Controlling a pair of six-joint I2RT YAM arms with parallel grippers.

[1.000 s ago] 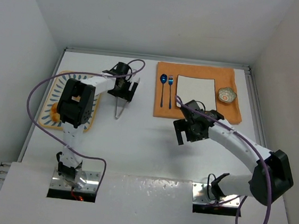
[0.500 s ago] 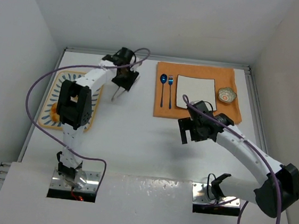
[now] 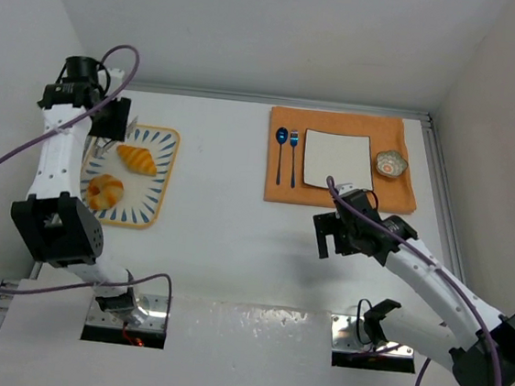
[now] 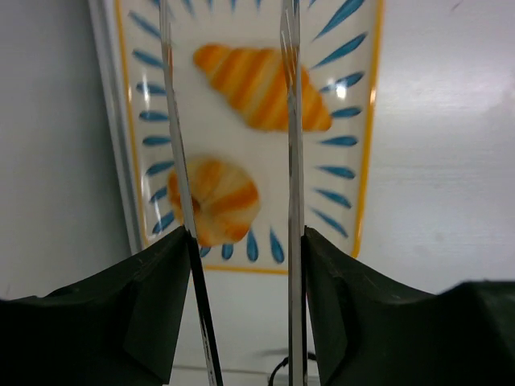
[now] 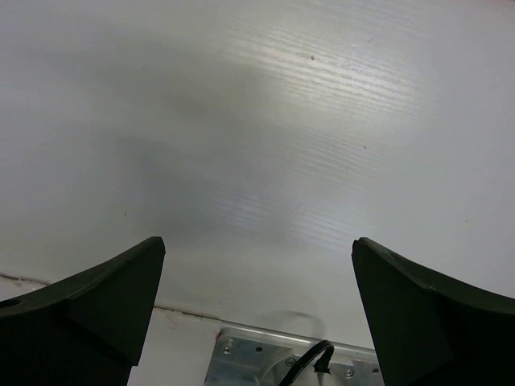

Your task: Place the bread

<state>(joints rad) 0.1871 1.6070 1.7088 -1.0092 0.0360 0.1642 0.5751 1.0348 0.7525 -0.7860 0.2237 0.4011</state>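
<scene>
Both pieces of bread lay on the striped tray (image 4: 354,145) at the left side of the table (image 3: 236,218). The long croissant (image 4: 249,80) sat toward the far end and the round curled bun (image 4: 217,199) toward the near end, close together but not touching. The left claw (image 4: 245,273) hung over the far left corner of that tray, clamped on a pair of thin metal tongs (image 4: 291,161). The two blades of the tongs stood apart. From the wrist camera, one blade crossed the bun's left edge and the other crossed the croissant's right half. I couldn't tell whether the tips touched anything.

The right claw (image 5: 257,245) hovered over bare table near the middle, well away from the tray. Its fingers were spread wide with nothing between them. Beyond it, at the far right, an orange mat (image 3: 281,191) carried a blue spoon (image 3: 280,154) and fork (image 3: 292,155) side by side. Next to them sat a white square plate (image 3: 337,160), and a small bowl (image 3: 391,163) sat at the mat's right edge
</scene>
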